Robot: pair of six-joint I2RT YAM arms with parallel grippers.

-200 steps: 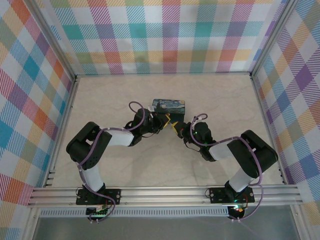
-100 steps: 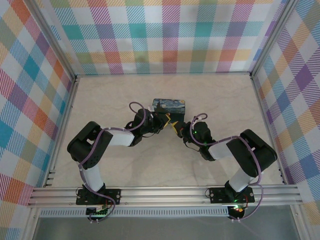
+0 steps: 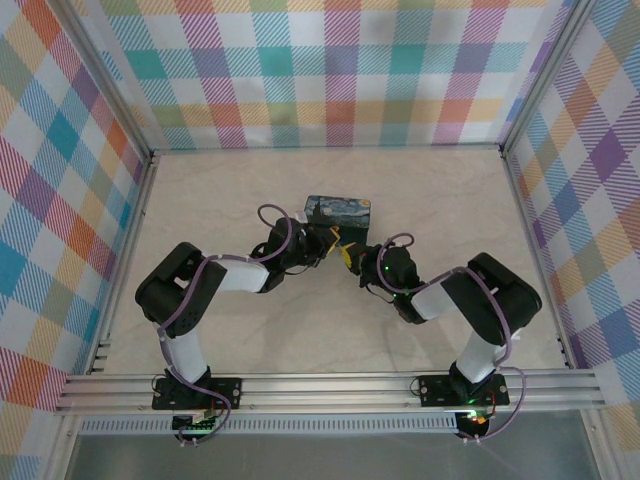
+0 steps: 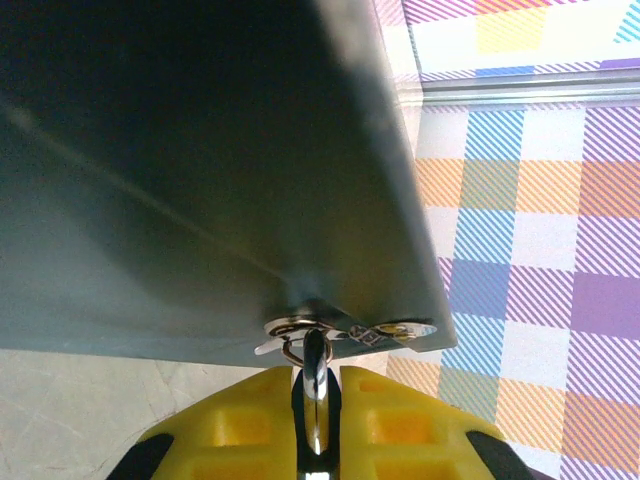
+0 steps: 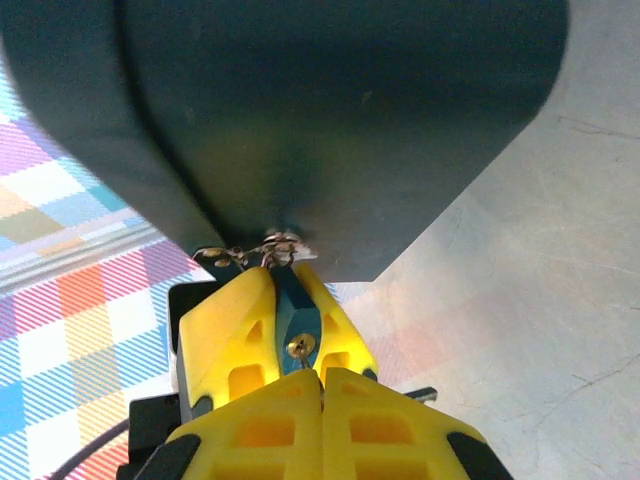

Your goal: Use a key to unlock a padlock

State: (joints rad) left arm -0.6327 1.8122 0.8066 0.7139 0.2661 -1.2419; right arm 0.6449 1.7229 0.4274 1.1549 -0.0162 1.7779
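A blue padlock [image 5: 297,318] hangs by its silver shackle [image 4: 316,372] from metal rings [image 4: 296,328] at the front of the dark box [image 3: 337,210]. My left gripper [image 4: 316,378] is shut on the padlock, its yellow fingers [image 5: 235,335] on either side of the blue body. The brass keyhole [image 5: 300,347] faces my right gripper [image 5: 322,376], which is shut on a thin key [image 5: 315,365] that runs into the keyhole. From above, the two grippers meet tip to tip just in front of the box, left gripper [image 3: 326,243] and right gripper [image 3: 349,257].
The box [image 4: 200,150] stands right behind both grippers. Spare keys [image 4: 405,329] on a ring lie against its lower edge. Plaid walls and aluminium rails [image 3: 330,390] enclose the marbled table [image 3: 220,190], with free room to the left, right and front.
My right arm has edged left, bringing its gripper closer against the padlock. The left arm and the box have not moved.
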